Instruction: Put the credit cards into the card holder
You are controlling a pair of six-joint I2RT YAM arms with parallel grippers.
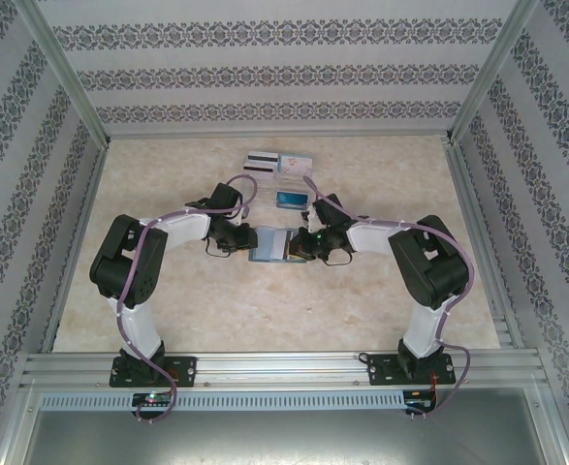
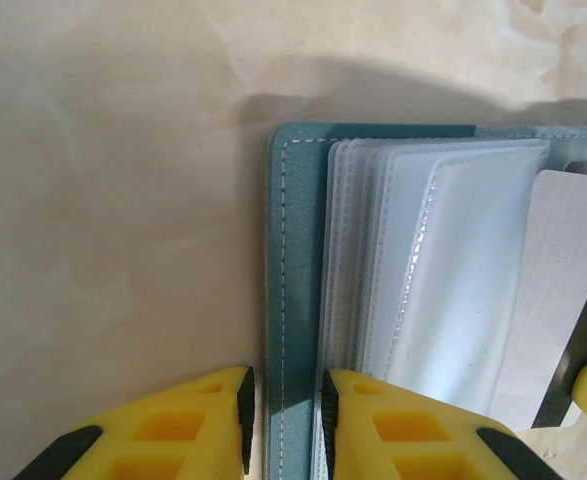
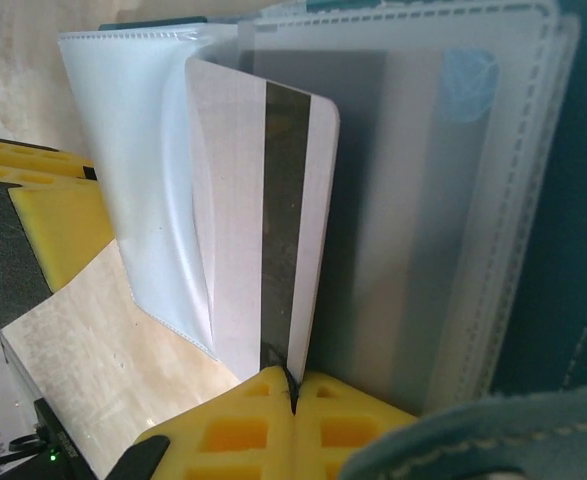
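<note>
With the left gripper (image 2: 285, 420) pinching the card holder's (image 2: 298, 300) cover, the right gripper (image 3: 293, 400) pinched a striped card (image 3: 273, 230), which next needed sliding into a sleeve (image 3: 153, 180)

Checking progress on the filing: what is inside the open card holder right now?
The card holder holds a stack of clear sleeves. The right pincer pinches a white striped card between the leaves. Whether the lower sleeves already hold cards is hidden by the stack.
</note>
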